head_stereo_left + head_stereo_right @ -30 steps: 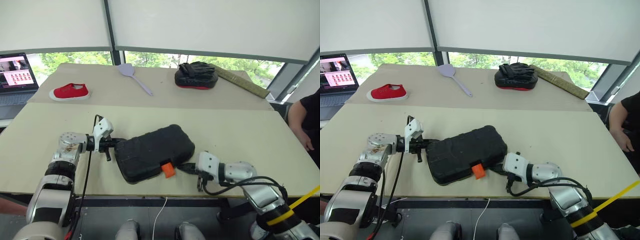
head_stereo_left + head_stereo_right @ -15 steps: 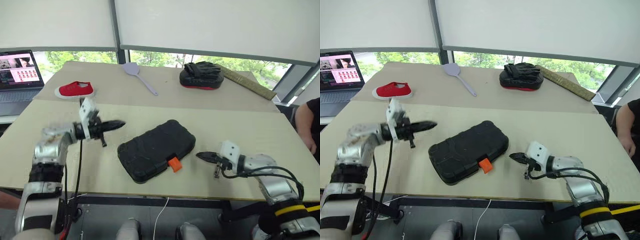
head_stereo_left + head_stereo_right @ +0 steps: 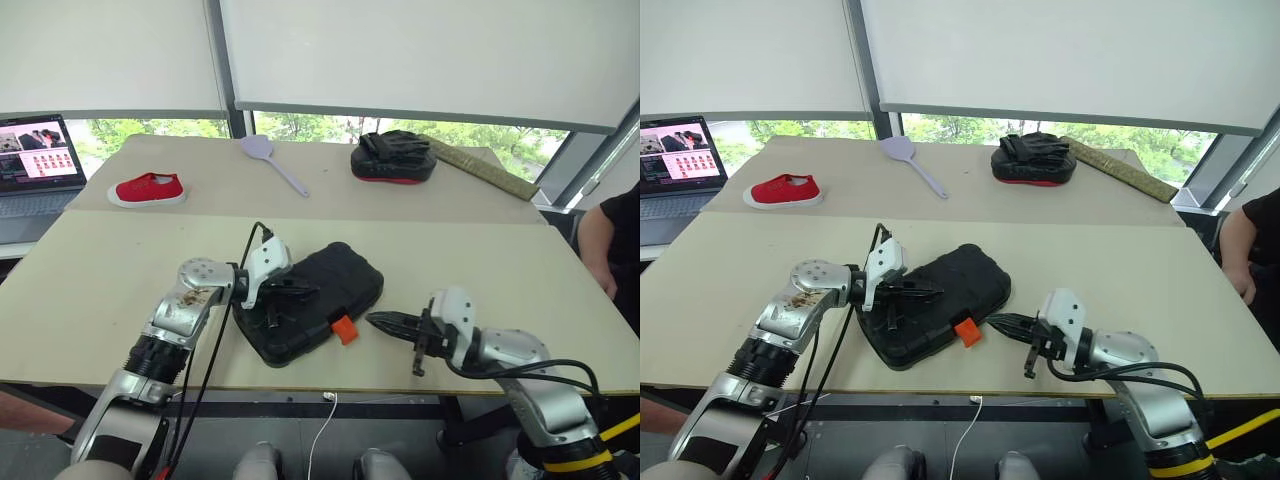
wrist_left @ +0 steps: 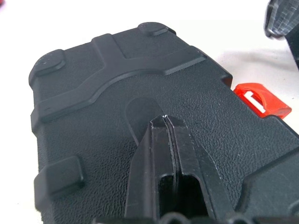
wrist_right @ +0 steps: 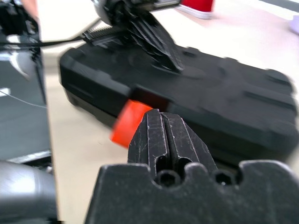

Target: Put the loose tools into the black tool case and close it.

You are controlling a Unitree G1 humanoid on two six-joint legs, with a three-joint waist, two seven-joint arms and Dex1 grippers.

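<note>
Left end effector: both black fingers pressed together, nothing held between them. It sits over the lid of the black moulded-plastic tool case, tips above the textured shell near the middle of the case. In the left wrist view the closed fingers lie low over the lid, above a shallow oval recess; whether they touch the shell cannot be told.

Right end effector: fingers together, nothing gripped. It points toward the case from the robot's right, just beside the small orange latch and apart from it. In the right wrist view the closed fingertips line up with the latch.

Tool case: closed, lid down, lying flat and skewed on the near half of the light beige tabletop, close to the near edge and roughly central. The latch projects from the long side that faces the near edge.

Far part of the tabletop:
- red canvas shoe, toward the left edge;
- pale lavender plastic spatula, near the far edge;
- black-and-red padded mitt, toward the far right corner;
- long olive-brown bar, lying diagonally beside the mitt.

An open laptop stands beyond the left edge. A person's dark sleeve and arm show at the right edge.
</note>
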